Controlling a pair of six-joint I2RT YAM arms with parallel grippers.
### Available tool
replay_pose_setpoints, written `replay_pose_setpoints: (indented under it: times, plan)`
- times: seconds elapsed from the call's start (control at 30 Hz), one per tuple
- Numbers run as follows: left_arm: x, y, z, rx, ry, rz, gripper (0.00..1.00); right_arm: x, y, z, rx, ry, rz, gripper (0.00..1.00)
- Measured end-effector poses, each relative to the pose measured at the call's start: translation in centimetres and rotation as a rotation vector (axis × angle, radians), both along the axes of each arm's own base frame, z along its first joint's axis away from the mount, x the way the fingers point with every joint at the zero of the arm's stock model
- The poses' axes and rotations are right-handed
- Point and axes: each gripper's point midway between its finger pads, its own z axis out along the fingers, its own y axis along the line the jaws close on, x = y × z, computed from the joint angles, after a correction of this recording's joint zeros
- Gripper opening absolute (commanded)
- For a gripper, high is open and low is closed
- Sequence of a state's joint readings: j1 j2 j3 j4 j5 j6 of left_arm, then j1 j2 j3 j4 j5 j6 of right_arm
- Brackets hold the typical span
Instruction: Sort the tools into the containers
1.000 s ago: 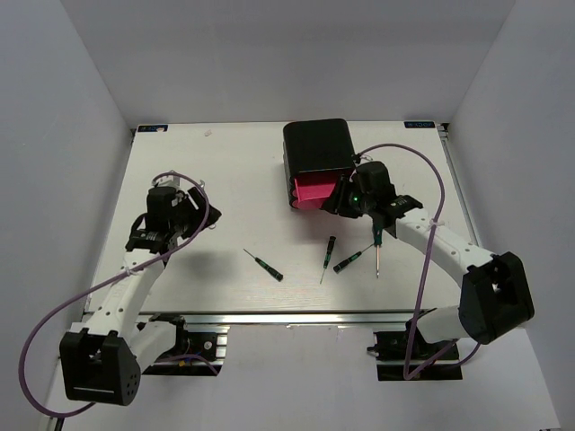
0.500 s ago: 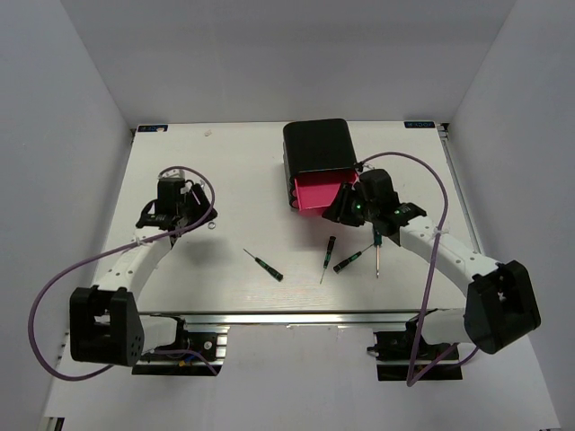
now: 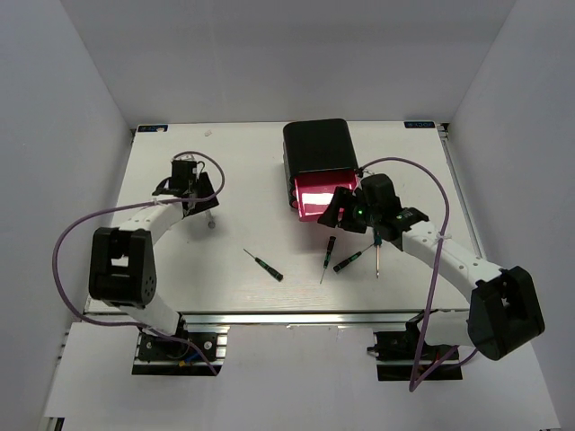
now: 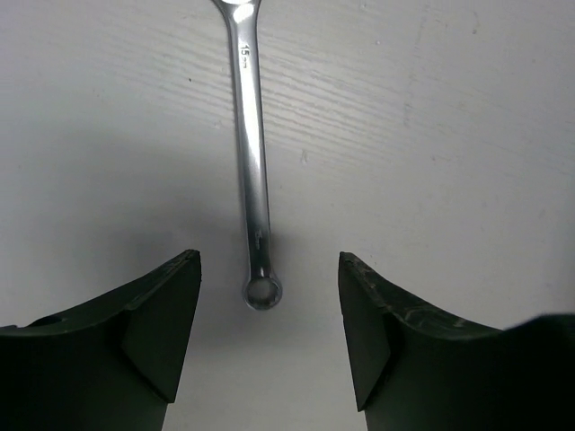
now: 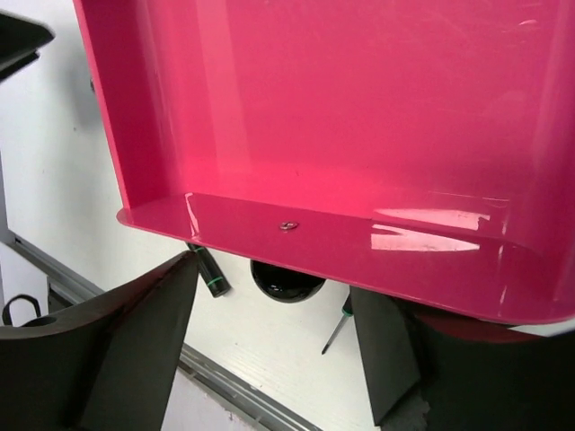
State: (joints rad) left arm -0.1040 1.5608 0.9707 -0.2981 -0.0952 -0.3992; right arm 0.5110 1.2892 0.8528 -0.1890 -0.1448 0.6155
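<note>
a: what is the left wrist view adding?
b: the left fingers [image 4: 162,323] are standing apart. the silver wrench [image 4: 252,162] is lying flat on the bench [image 4: 449,135], its ring end between them and its shaft pointing to 12 o'clock.
a: and the right?
b: the right fingers [image 5: 135,341] are standing apart too, flanking the black knob [image 5: 286,278] under the open pink drawer [image 5: 359,108]. the top view is showing four screwdrivers [image 3: 266,266] lying at the drawer's 6 o'clock.

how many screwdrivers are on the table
4 screwdrivers: one alone left of centre; three clustered in front of the pink drawer, left, middle and right. The right arm may hide more.
</note>
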Motion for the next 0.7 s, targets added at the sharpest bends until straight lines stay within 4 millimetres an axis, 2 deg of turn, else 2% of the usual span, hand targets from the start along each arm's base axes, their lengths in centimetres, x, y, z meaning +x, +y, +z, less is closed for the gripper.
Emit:
replay_pose_setpoints:
  times: [0.23, 0.33, 0.43, 0.63, 0.7]
  plan:
    - [3.0, 0.6, -3.2, 0.075, 0.091, -0.014, 0.59, -0.9, 0.0, -0.1, -0.017, 0.001, 0.058, 0.76]
    - [4.5, 0.9, -4.4, 0.102, 0.123, -0.016, 0.55, -1.3, 0.0, 0.8, -0.006, -0.027, 0.089, 0.76]
    - [5.1, 1.2, -5.3, 0.128, 0.157, -0.017, 0.52, -1.6, 0.1, 2.2, 0.010, -0.073, 0.111, 0.76]
    - [5.9, 1.6, -5.7, 0.157, 0.179, -0.013, 0.50, -1.9, 0.0, 3.6, 0.016, -0.132, 0.137, 0.76]
    - [6.0, 1.6, -5.7, 0.160, 0.181, -0.015, 0.45, -2.0, -0.1, 3.9, 0.017, -0.143, 0.143, 0.76]
